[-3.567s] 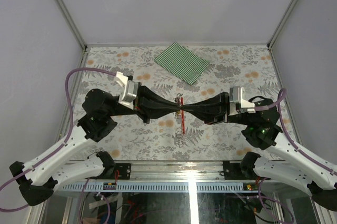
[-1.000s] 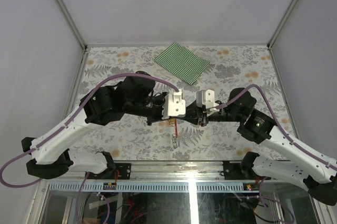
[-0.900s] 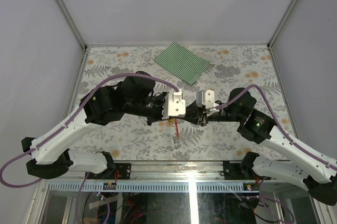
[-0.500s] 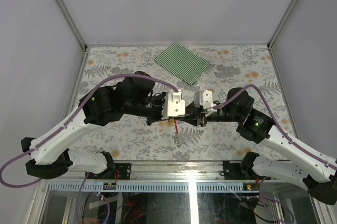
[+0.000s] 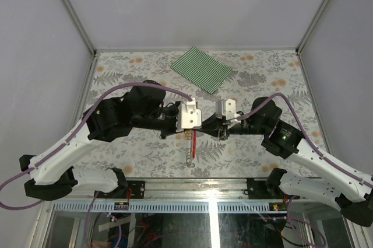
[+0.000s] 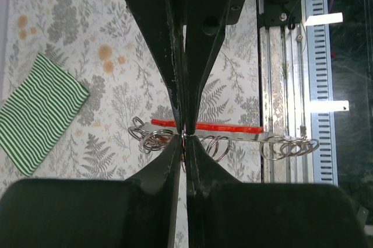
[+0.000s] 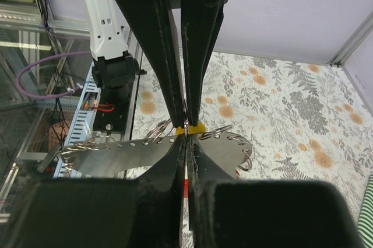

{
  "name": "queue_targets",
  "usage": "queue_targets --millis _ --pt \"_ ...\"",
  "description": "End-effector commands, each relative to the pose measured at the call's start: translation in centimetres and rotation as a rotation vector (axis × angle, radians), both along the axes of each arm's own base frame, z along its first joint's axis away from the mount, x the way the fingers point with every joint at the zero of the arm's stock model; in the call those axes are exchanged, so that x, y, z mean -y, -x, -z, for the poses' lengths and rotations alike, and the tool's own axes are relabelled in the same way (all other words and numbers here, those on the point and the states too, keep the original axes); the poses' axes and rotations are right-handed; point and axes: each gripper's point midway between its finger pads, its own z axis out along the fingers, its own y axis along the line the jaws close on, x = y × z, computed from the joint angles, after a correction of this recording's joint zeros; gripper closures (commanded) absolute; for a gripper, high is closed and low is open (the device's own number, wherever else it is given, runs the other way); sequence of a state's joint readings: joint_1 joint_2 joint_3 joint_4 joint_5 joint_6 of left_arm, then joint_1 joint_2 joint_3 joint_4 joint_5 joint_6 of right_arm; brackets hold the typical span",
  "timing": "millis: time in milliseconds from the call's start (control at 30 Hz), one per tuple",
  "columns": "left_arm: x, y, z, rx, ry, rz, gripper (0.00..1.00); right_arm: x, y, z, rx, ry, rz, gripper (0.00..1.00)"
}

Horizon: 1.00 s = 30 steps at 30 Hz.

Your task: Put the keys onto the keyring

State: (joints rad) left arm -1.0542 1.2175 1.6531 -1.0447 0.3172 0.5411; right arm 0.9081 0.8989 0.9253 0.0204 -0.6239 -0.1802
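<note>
Above a floral tabletop, the keyring hangs in mid-air, red strap and rings dangling. The left claw, pressed together, pinches it. The right claw, also pressed together, meets it tip to tip beside a yellow key. Threading seems in hand, and the next move likely calls for prying a ring coil open.

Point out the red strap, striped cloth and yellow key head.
red strap (image 6: 227, 126), left wrist view, visible stretch
striped cloth (image 5: 201, 69), top view, its centre
yellow key head (image 7: 196, 129), right wrist view, visible corner
</note>
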Motion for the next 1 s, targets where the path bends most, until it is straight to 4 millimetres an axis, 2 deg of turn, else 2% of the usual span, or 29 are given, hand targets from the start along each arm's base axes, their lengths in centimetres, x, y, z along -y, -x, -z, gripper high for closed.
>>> queue_targets --millis 0,100,333,700,967 --pt "0.0 0.8 -3.7 0.057 0.187 0.006 0.92 0.3 0.9 -3.8 0.040 -0.108 -0.023 1.00" --pt "-0.1 1.5 -5.2 0.067 0.286 0.015 0.85 0.5 1.3 -4.6 0.051 -0.131 -0.035 1.00" --pt "-0.5 2.8 -7.1 0.063 0.434 0.034 0.76 1.0 2.5 -5.4 0.089 -0.148 -0.083 1.00" --pt "-0.1 3.5 -7.3 0.027 0.510 0.053 0.71 1.4 2.6 -7.3 0.082 -0.216 -0.065 1.00" --pt "0.0 3.2 -8.7 0.040 0.645 0.023 0.69 1.6 2.4 -7.8 0.081 -0.232 -0.045 1.00"
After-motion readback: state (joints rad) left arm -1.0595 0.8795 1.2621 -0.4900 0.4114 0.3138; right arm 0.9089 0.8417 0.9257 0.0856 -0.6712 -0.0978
